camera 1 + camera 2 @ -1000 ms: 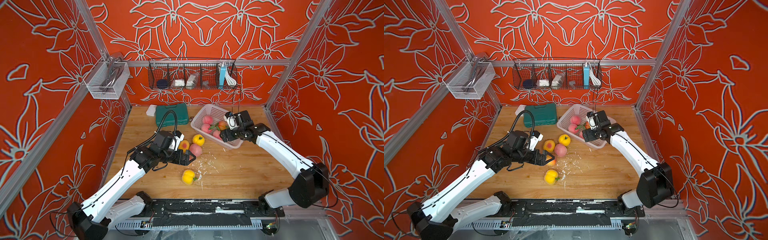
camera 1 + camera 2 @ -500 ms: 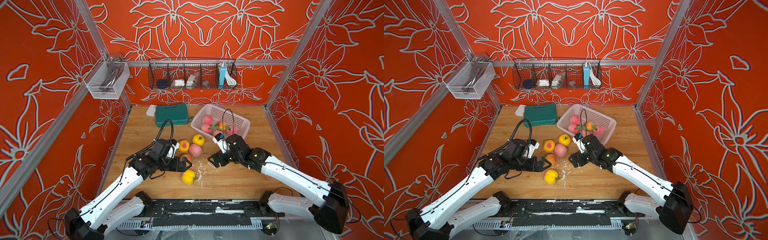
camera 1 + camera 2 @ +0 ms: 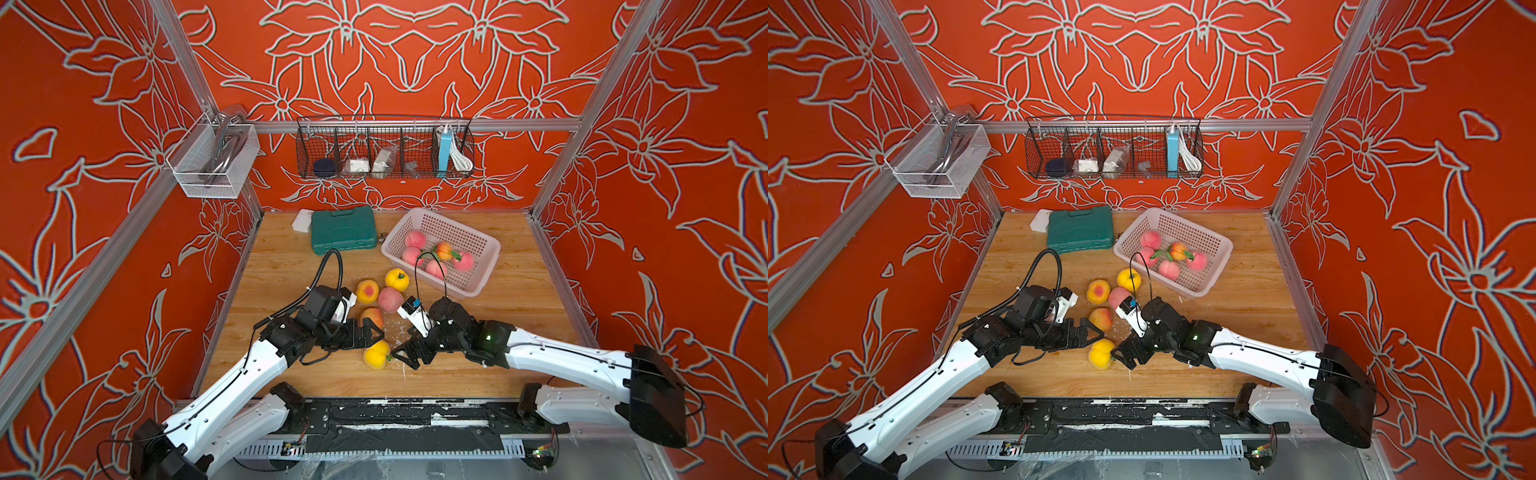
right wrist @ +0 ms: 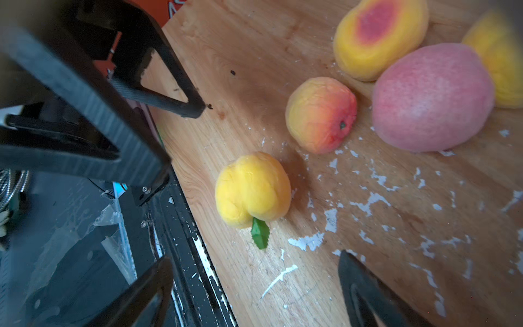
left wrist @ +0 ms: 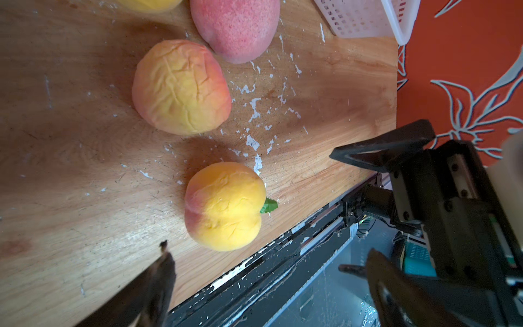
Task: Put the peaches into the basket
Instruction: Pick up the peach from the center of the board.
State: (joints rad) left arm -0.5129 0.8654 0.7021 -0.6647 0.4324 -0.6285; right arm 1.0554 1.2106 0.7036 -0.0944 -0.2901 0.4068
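The pale pink basket (image 3: 493,257) (image 3: 1226,252) stands at the back right and holds several peaches (image 3: 415,240). On the wood in front of it lie a blushed yellow peach (image 3: 367,291), a yellow one (image 3: 397,279), a pink one (image 3: 390,299) and an orange-red one (image 3: 372,318). Nearest the front edge sits a yellow peach with a leaf (image 3: 377,354) (image 5: 225,206) (image 4: 253,189). My left gripper (image 3: 365,338) (image 5: 266,254) is open just left of and behind it. My right gripper (image 3: 405,356) (image 4: 256,257) is open just to its right. Neither holds anything.
A green case (image 3: 344,229) and a small white box (image 3: 302,220) lie at the back left. A black wire rack (image 3: 384,151) and a white mesh bin (image 3: 212,160) hang on the walls. White flakes (image 3: 390,328) litter the wood. The black front rail (image 3: 395,409) runs close in front of the leafed peach.
My right arm swung from over the basket down to the front of the table, beside the leafed yellow peach. My left gripper slid forward from the orange-red peach toward the same peach.
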